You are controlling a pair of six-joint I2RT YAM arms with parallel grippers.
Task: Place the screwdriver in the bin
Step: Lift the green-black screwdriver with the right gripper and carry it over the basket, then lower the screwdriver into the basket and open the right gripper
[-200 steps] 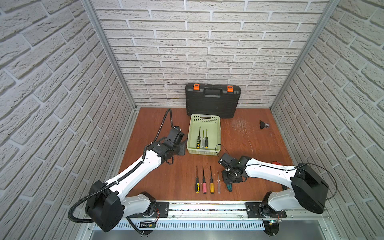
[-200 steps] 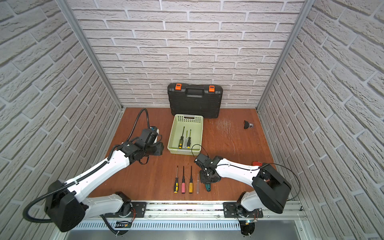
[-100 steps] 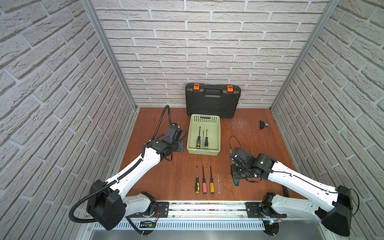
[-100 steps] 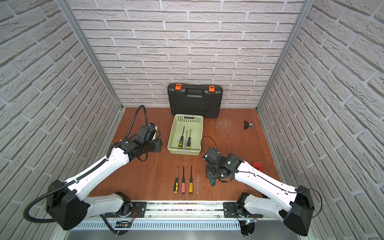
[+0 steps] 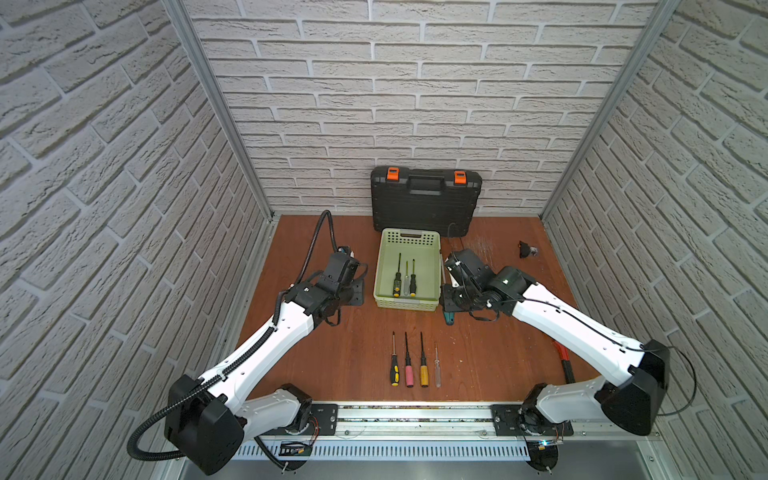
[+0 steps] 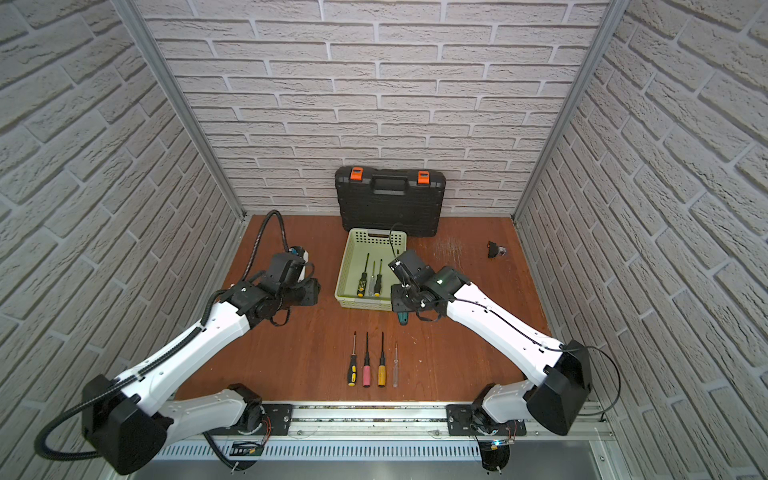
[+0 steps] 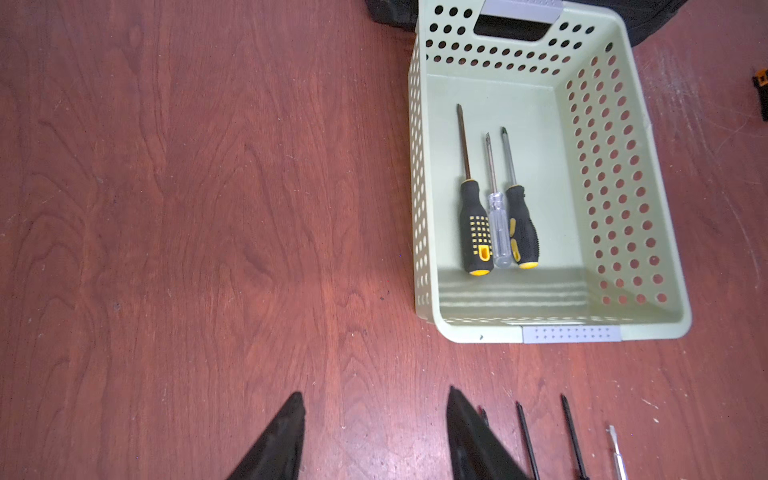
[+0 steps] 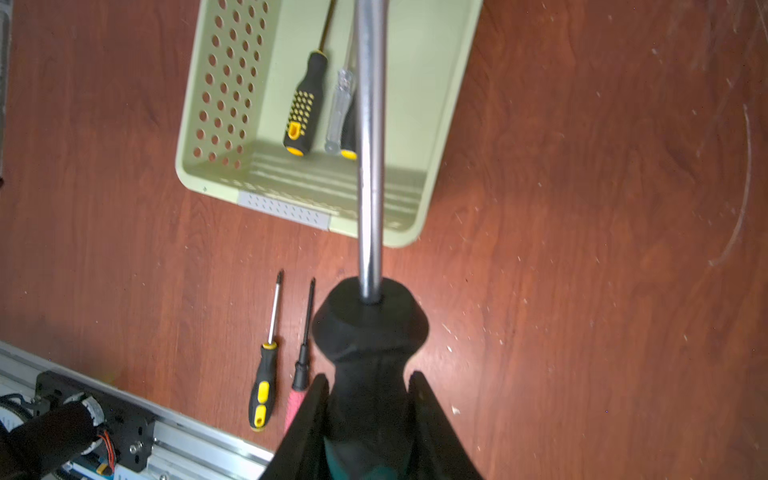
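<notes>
Right wrist view: the table [image 8: 582, 208] was seen beneath the bin [image 8: 449, 104], over whose near rim the screwdriver [image 8: 370, 340] was held, clamped in the right hand [image 8: 368, 386]. The left hand [image 7: 374, 432] was held apart, empty.

Glossy steel-shafted screwdriver [image 8: 370, 166], matt perforated plastic bin [image 8: 409, 232], scuffed wood tabletop [image 8: 582, 208].

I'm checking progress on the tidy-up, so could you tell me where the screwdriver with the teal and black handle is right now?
The right claw grips the teal-handled screwdriver by its handle, beside the bin's right wall near its front corner in both top views.
</notes>
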